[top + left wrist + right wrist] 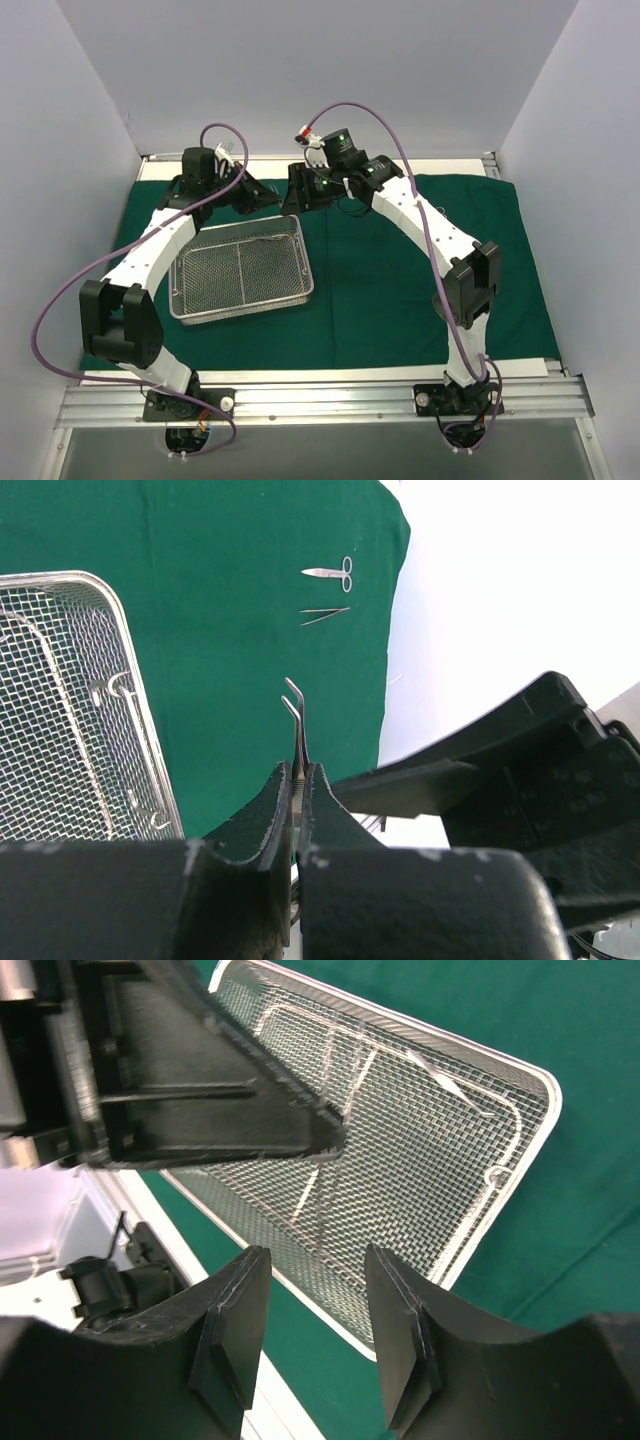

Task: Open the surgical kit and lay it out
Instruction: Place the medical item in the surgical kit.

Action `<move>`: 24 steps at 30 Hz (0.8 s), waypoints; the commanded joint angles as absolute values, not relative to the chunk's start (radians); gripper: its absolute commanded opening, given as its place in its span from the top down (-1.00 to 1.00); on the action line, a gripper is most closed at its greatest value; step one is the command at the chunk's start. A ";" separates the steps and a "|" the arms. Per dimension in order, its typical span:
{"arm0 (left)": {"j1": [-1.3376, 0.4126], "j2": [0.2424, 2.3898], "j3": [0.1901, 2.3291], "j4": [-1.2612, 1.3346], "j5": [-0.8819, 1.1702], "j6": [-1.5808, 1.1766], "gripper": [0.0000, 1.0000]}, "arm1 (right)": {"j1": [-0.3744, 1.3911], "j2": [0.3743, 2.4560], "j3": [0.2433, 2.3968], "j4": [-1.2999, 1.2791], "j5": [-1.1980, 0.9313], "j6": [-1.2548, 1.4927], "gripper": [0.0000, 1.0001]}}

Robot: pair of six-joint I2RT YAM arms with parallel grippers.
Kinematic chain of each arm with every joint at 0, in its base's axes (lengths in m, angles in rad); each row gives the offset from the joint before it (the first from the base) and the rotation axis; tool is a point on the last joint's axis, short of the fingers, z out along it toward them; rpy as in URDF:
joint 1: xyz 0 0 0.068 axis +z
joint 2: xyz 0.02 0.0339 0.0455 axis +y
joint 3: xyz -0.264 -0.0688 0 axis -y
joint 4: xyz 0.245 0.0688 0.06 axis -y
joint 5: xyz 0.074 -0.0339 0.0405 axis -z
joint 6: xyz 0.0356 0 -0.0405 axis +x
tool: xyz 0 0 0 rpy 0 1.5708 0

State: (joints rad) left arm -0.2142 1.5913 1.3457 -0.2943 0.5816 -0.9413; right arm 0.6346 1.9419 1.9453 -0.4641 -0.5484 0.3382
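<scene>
Wire-mesh tray partly off-frame

Drape: dark green cloth, matt, smooth with faint creases; wire-mesh tray: silver metal, fine woven mesh, polished rim that glints. Scissors, tweezers and bent-tip instrument: bare bright metal, smooth and shiny. Left gripper and right gripper: black plastic, matt, slightly grainy; arm shells: white plastic, smooth, semi-gloss; cable: purple sheath, smooth with slight sheen; rail at the near edge: silver metal, grooved, satin finish.
</scene>
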 commanded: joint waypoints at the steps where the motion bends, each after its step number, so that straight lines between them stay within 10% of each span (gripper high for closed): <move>1: -0.218 1.542 1.339 -0.255 0.606 -0.956 0.95 | 0.652 1.970 1.999 -0.500 -0.487 0.307 0.15; 11: -0.242 1.543 1.333 -0.233 0.611 -0.965 0.95 | 0.666 2.014 2.028 -0.515 -0.471 0.302 0.35; 15: -0.245 1.548 1.332 -0.229 0.621 -0.956 0.95 | 0.666 2.016 2.031 -0.528 -0.466 0.296 1.00; 21: -0.212 1.510 1.293 -0.311 0.640 -0.773 -0.16 | 0.650 1.922 1.872 -0.499 -0.454 0.262 1.00; 24: -0.164 1.479 1.258 -0.336 0.693 -0.642 -0.36 | 0.632 1.887 1.801 -0.494 -0.465 0.233 1.00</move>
State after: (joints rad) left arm -0.2066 1.5528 1.2797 -0.3115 0.6361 -0.7975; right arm 0.6533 1.9705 1.8553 -0.4915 -0.4690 0.2794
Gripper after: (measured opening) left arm 0.657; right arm 0.065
